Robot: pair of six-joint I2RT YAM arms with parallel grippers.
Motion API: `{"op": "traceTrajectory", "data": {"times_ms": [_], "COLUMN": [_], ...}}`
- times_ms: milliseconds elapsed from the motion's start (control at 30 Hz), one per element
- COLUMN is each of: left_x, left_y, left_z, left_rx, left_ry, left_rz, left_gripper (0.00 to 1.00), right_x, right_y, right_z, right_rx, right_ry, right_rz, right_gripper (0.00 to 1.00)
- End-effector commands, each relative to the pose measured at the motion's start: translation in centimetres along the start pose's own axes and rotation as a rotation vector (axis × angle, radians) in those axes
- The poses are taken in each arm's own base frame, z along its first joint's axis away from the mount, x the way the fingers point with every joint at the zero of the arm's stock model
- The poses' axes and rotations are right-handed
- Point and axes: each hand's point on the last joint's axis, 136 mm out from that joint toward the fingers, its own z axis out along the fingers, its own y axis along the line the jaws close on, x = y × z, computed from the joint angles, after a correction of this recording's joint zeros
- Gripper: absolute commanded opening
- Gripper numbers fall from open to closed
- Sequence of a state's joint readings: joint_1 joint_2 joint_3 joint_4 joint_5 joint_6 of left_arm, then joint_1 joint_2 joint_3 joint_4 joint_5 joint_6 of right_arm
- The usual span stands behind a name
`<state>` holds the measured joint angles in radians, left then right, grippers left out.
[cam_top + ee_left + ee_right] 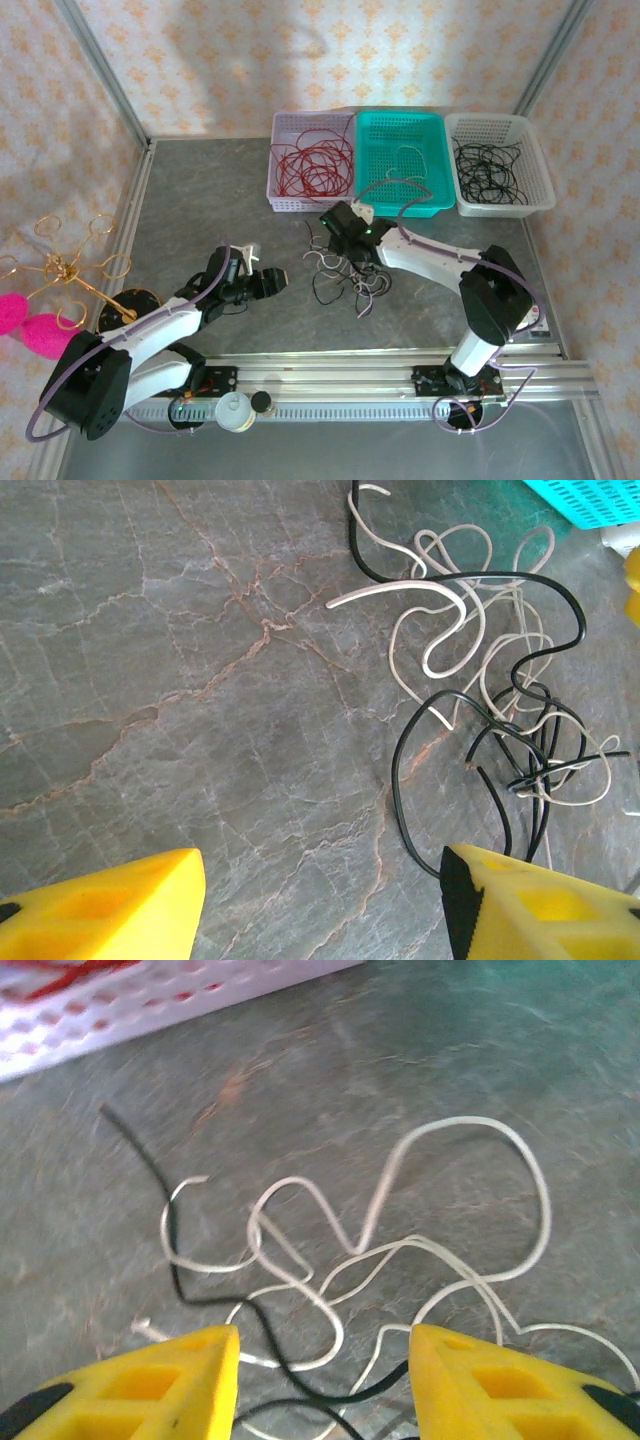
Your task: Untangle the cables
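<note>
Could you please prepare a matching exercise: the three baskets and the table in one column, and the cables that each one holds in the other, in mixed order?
Column one:
1 lavender basket
2 teal basket
3 white basket
4 table

Column two:
a black cables
b black and white tangle
c red cables
d pale cable

Pairs: 1-c, 2-d, 3-a, 4-b.

Matt grey stone-look table with rusty veins; smooth plastic-coated black and white cables; perforated plastic baskets
</note>
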<state>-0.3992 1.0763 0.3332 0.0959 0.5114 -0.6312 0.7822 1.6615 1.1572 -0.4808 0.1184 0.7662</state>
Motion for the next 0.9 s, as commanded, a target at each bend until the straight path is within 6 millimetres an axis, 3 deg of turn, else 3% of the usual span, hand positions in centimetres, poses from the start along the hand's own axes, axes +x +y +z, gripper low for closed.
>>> {"op": "traceTrajectory", "data": {"times_ms": [0, 167, 300, 467, 700, 800, 867], "left_x": [-0.1, 0.0, -0.1, -0.5, -0.6, -0.8, -0.9], "left_y": [-0.7, -1.0, -1.2, -1.7, -1.9, -2.0, -2.1], "left_z": [0.2, 0.6, 0.4, 0.3, 0.0, -0.3, -0.7], "left_rx": [0.042, 0.054, 0.061, 0.075, 0.07, 0.061, 0.053], "left_ry": [-0.001, 0.024, 0.018, 0.012, 0.013, 0.008, 0.004], "left_rz": [0.01, 0.016, 0.021, 0.027, 0.03, 0.036, 0.039], "left_gripper": [0.65, 0.64, 0.64, 0.64, 0.64, 0.64, 0.64], "right_x": [-0.9, -1.7, -2.4, -1.9, -1.8, -2.4, -3.0], "right_y": [-1.6, -0.3, -1.8, -3.6, -3.9, -4.2, -4.0], "right_z": [0.4, 2.5, 3.7, 5.0, 6.2, 5.3, 4.2], "right_rx": [0.029, 0.004, 0.127, 0.162, 0.143, 0.17, 0.154], "right_ry": [-0.06, -0.051, -0.09, -0.124, -0.144, -0.162, -0.172], "right_rz": [0.239, 0.278, 0.286, 0.359, 0.29, 0.252, 0.229], "right_gripper": [0.49, 0.5, 0.48, 0.42, 0.12, 0.0, 0.0]}}
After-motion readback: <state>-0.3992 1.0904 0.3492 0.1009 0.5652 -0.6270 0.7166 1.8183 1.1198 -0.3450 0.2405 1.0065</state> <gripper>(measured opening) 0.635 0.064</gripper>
